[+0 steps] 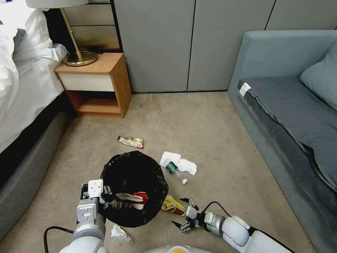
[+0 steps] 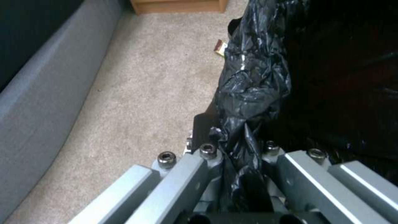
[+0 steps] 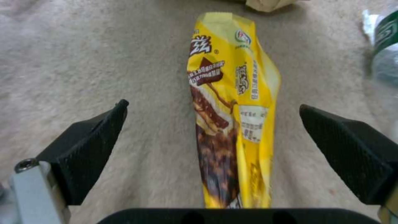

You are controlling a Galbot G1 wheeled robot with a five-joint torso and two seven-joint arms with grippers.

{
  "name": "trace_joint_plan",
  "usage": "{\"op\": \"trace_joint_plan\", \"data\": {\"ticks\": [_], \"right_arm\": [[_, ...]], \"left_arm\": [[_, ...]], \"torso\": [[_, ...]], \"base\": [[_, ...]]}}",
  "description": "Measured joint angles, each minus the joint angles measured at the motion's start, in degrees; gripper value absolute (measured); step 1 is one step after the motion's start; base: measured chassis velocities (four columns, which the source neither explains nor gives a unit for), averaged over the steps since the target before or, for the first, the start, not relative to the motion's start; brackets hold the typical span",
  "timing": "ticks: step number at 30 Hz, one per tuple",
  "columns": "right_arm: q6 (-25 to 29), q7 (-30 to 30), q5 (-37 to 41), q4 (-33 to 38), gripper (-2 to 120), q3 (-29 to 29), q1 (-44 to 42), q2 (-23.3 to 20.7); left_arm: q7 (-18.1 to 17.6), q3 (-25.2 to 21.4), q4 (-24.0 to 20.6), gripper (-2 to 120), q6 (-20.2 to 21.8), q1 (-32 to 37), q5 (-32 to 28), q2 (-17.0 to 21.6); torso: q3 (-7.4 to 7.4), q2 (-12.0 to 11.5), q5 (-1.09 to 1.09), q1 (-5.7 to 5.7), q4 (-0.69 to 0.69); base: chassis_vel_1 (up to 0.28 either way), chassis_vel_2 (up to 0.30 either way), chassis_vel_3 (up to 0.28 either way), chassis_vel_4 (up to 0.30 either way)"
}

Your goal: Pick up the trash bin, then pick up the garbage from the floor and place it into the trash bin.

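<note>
The trash bin (image 1: 135,168), lined with a glossy black bag (image 2: 253,81), is held up off the carpet with a red-white carton (image 1: 138,197) inside. My left gripper (image 1: 109,203) (image 2: 236,152) is shut on the bin's left rim, pinching the liner. My right gripper (image 1: 182,212) (image 3: 213,107) hangs open low over the carpet, and a yellow snack wrapper (image 1: 172,205) (image 3: 232,118) lies between its black fingers (image 3: 91,146) without touching them. Other garbage lies around: a bottle with a green label (image 1: 174,171) (image 3: 385,46), white tissues (image 1: 179,161), a foil wrapper (image 1: 131,141) and a crumpled tissue (image 1: 119,232).
A wooden nightstand (image 1: 98,84) with a brass lamp (image 1: 75,56) stands at the far left beside the bed (image 1: 21,91). A grey sofa (image 1: 291,105) runs along the right. Open carpet (image 1: 196,126) stretches ahead to the grey wall panels.
</note>
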Motion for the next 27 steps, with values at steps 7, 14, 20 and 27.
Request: {"op": "trace_joint_plan", "data": {"ticks": [7, 14, 20, 27], "right_arm": [[1.7, -0.2, -1.2, -7.2, 100, 2.0, 1.7, 6.2], [4.6, -0.2, -2.7, -13.1, 91, 3.4, 2.6, 9.6], [5.2, 0.0, -2.4, -13.0, 70, 3.6, 2.3, 9.4], [5.2, 0.7, -1.6, -11.9, 45, 3.7, 2.3, 9.3]], "left_arm": [[0.0, 0.0, 0.1, 1, -0.1, 0.3, 0.0, 0.1], [0.0, 0.0, 0.1, 1, -0.2, 0.5, 0.1, 0.1], [0.0, 0.0, 0.1, 1, -0.3, 0.5, 0.1, 0.2], [0.0, 0.4, 0.3, 1, -0.3, 0.4, 0.3, 0.1]], "torso": [[0.0, 0.0, 0.0, 0.0, 0.0], [0.0, 0.0, 0.01, 0.0, 0.0], [0.0, 0.0, 0.0, 0.0, 0.0], [0.0, 0.0, 0.0, 0.0, 0.0]], "base": [[0.0, 0.0, 0.0, 0.0], [0.0, 0.0, 0.0, 0.0], [0.0, 0.0, 0.0, 0.0], [0.0, 0.0, 0.0, 0.0]]}}
